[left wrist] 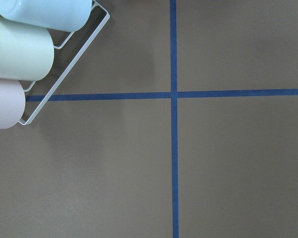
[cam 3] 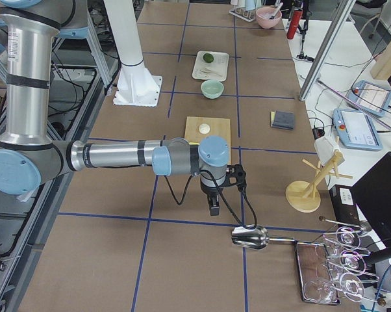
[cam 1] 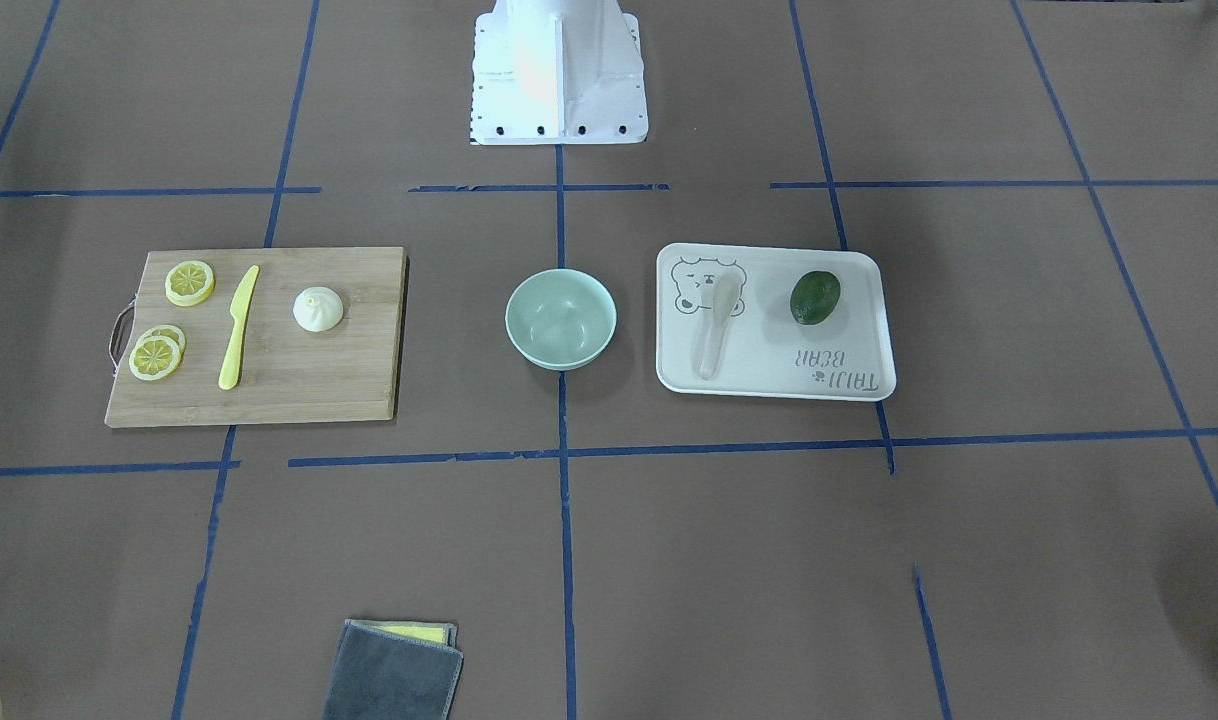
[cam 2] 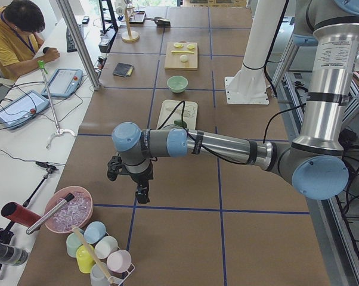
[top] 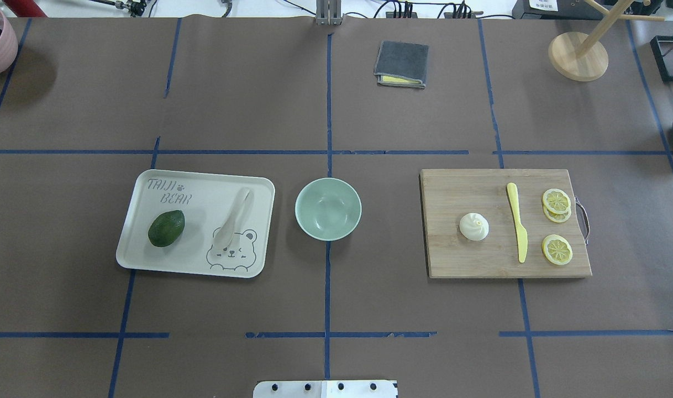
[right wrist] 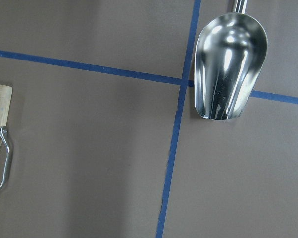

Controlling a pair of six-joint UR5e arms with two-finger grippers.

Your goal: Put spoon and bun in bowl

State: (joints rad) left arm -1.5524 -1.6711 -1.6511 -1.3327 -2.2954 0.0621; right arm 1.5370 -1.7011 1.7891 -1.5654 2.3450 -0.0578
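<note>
The off-white spoon (top: pixel 232 218) lies on the bear-print tray (top: pixel 204 188), left of the bowl in the overhead view; it also shows in the front view (cam 1: pixel 717 325). The white pleated bun (top: pixel 474 226) sits on the wooden cutting board (top: pixel 469 260). The mint-green bowl (top: pixel 328 208) stands empty between tray and board. My left gripper (cam 2: pixel 142 193) hangs over bare table far from the tray. My right gripper (cam 3: pixel 214 208) hangs beyond the board's end. Both show only in the side views, so I cannot tell whether they are open or shut.
A dark green avocado (top: pixel 166 228) lies on the tray. A yellow knife (top: pixel 517 221) and lemon slices (top: pixel 556 250) lie on the board. A folded grey cloth (top: pixel 401 63) lies at the far edge. A metal scoop (right wrist: pixel 230 69) and a cup rack (left wrist: pixel 20 49) lie near the grippers.
</note>
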